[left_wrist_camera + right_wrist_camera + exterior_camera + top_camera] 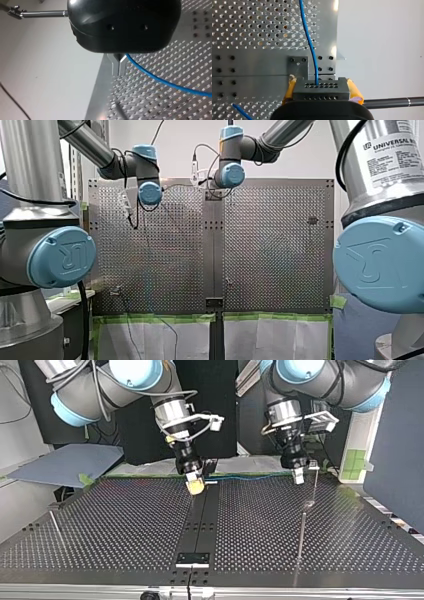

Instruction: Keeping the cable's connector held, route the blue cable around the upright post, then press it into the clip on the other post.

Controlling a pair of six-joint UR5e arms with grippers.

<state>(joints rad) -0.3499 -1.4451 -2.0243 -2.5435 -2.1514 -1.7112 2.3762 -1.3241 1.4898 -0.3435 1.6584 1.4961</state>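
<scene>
beside my left gripper (119,67) stands a thin clip-tipped post (42,13).

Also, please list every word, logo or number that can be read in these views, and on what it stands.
"UNIVERSAL R", cut off at the edge: white label on my right arm.
Print below it: too small to read.
"UR" logo, turned: left arm's cap and right arm's cap, both blue.
Other views: none.
</scene>
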